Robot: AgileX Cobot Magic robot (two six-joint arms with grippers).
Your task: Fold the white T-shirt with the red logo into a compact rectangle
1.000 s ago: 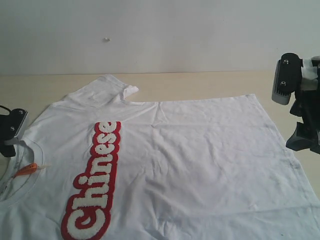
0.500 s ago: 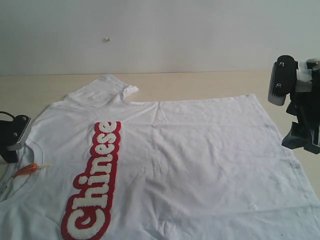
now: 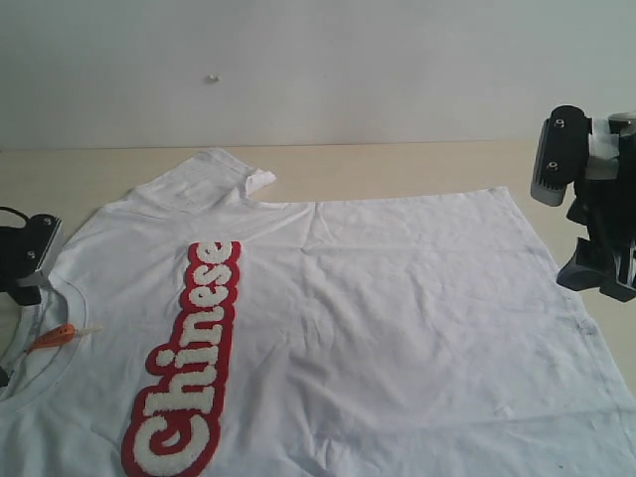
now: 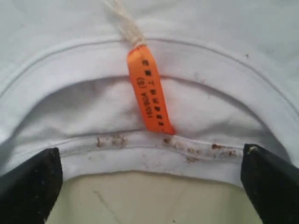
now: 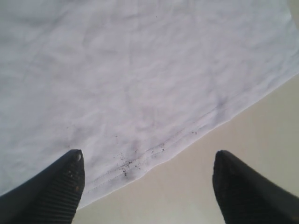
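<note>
The white T-shirt (image 3: 397, 318) lies flat on the counter (image 3: 397, 164), red logo (image 3: 189, 358) toward 7 o'clock. We note the right tool (image 5: 148, 156), jaws apart, now slightly further inward over the hem (image 5: 187, 135) at 3 o'clock. The left tool (image 4: 149, 156), wide open, straddles the collar (image 4: 93, 149) at 9 o'clock. Grasping looks imminent.

The right claw (image 5: 148, 155) holds its dark ribbed fingers (image 5: 53, 189) wide apart with nothing between them, over the wrinkled white T-shirt (image 5: 131, 79). The shirt's speckled hem (image 5: 196, 133) borders bare beige tabletop (image 5: 252, 126).
</note>
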